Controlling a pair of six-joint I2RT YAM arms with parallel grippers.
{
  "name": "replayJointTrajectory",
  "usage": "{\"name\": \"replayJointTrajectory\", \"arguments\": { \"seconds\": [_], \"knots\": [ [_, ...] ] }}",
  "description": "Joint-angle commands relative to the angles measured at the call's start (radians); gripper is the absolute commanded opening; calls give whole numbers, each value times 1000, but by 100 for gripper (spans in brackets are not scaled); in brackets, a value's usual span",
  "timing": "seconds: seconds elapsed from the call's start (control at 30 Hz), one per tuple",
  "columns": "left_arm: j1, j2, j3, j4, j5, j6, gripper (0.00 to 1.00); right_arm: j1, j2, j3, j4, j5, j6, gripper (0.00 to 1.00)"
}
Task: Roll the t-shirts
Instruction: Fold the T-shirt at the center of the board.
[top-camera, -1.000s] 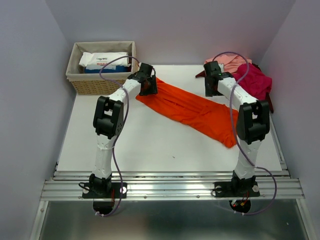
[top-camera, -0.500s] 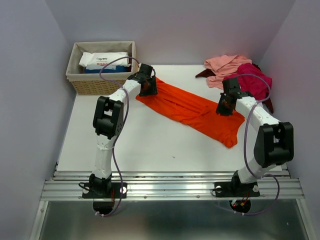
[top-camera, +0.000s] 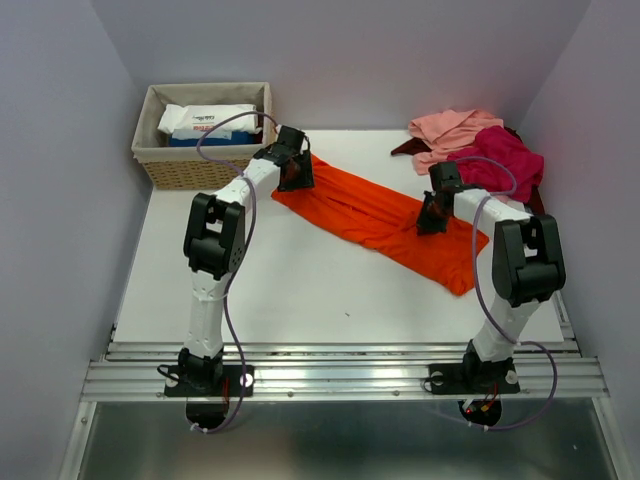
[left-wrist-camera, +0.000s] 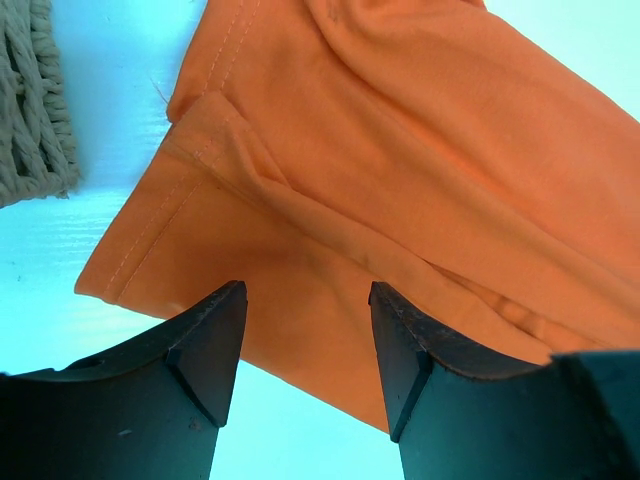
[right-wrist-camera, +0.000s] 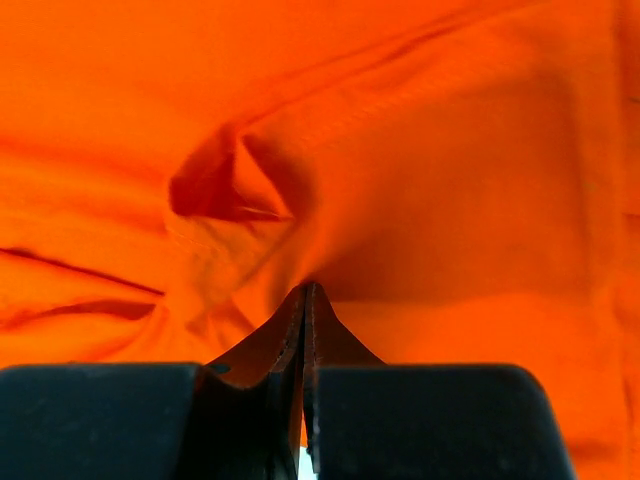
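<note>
Orange-red t-shirt (top-camera: 385, 222) lies spread flat on the white table (top-camera: 300, 290), a long strip running on a diagonal from the far left, beside the wicker basket (top-camera: 205, 140), down to the near right. The left gripper (top-camera: 293, 175) stands at the strip's far-left end, its jaws apart over the hemmed corner, with cloth showing between the two fingers and the basket's weave just beside that corner. The right gripper (top-camera: 430, 218) sits on the right half of the strip, its jaws closed tight on a small pinch of the orange cloth, with creases running out from the fingertips. A white packet (top-camera: 208, 120) lies in the basket. Behind the right arm, at the far right corner of the table, a salmon-pink shirt (top-camera: 452, 130) and a magenta shirt (top-camera: 505, 160) lie heaped together, with a dark maroon shirt (top-camera: 404, 147) peeking out at the heap's edge, near the orange strip but apart from it.
</note>
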Motion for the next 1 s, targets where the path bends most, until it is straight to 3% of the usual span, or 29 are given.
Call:
{"name": "replayJointTrajectory", "arguments": {
  "seconds": [0.0, 0.77, 0.97],
  "knots": [
    [0, -96, -2, -3, -16, 2, 63, 29, 35, 75, 57, -28, 1, 3],
    [0, -108, -5, -24, -29, 7, 63, 71, 199, 283, 24, -16, -5, 2],
    [0, -99, -2, -21, -25, 10, 63, 93, 244, 379, -45, 93, 24, 3]
  ]
}}
